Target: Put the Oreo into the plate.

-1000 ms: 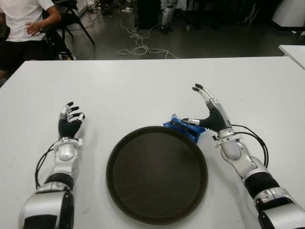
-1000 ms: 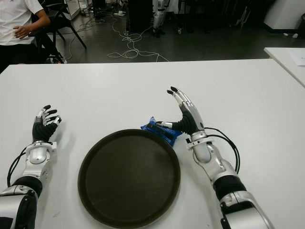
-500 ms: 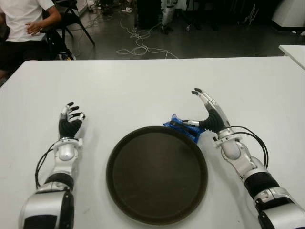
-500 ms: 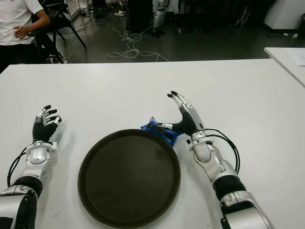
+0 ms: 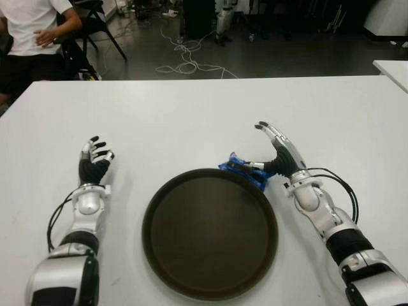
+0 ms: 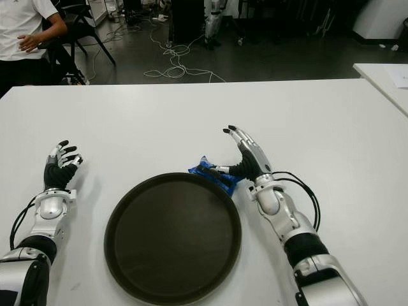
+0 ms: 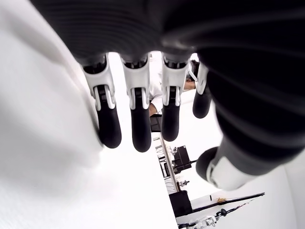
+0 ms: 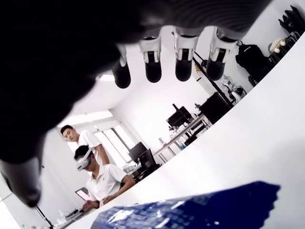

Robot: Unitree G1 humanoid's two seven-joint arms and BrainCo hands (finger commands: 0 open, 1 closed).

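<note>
The Oreo (image 5: 245, 171) is a blue packet lying on the white table (image 5: 191, 121), against the far right rim of the dark round plate (image 5: 209, 284). My right hand (image 5: 260, 148) stands just right of the packet, its thumb laid on the packet's top and its fingers (image 5: 273, 135) spread above without closing. In the right wrist view the fingers (image 8: 183, 62) hang apart over the blue packet (image 8: 190, 212). My left hand (image 5: 99, 150) shows idle to the left of the plate, holding nothing, with its fingers (image 7: 136, 119) loosely extended.
A person in a white shirt (image 5: 33, 29) sits beyond the table's far left corner. Cables (image 5: 185, 58) trail over the dark floor behind. Another white table's corner (image 5: 392, 69) shows at the right. The table's front edge is out of view.
The right hand's fingers have bent lower and forward over the packet, the thumb staying on it. The packet, the plate and the left hand have not moved.
</note>
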